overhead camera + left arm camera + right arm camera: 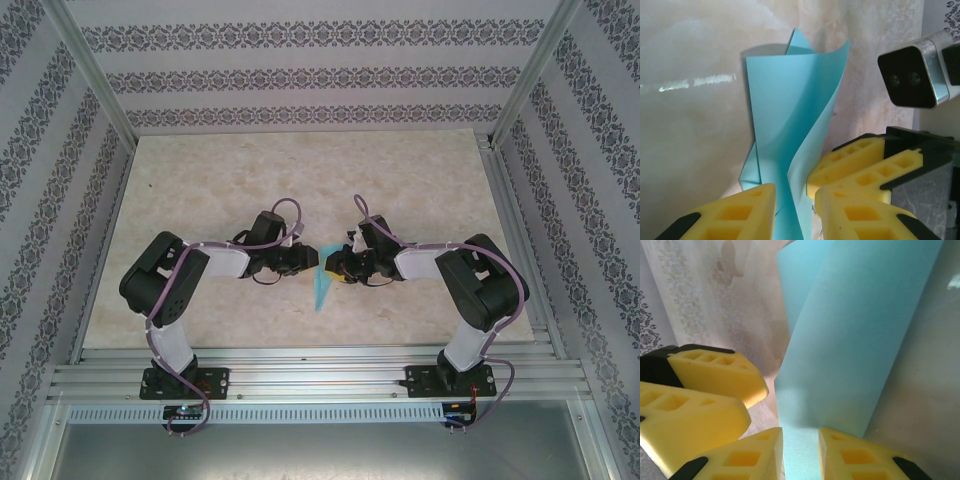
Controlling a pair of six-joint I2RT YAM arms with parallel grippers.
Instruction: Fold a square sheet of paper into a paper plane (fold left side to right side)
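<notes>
Square sheet of paper (322, 283) lies at table (300, 180) centre between left gripper (795, 210) and right gripper (801, 452), both open at it; edges should be aligned before any crease is pressed.

Turquoise-blue paper (790, 120), yellow fingers (715, 372) with black backing, beige marbled table (300, 170), grey-patterned walls (300, 80).

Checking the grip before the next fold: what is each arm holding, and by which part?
Neither holds the blue paper. The left gripper is open at its near edge, and the right gripper is open at its near edge too; the sheet stands curled between them.
</notes>
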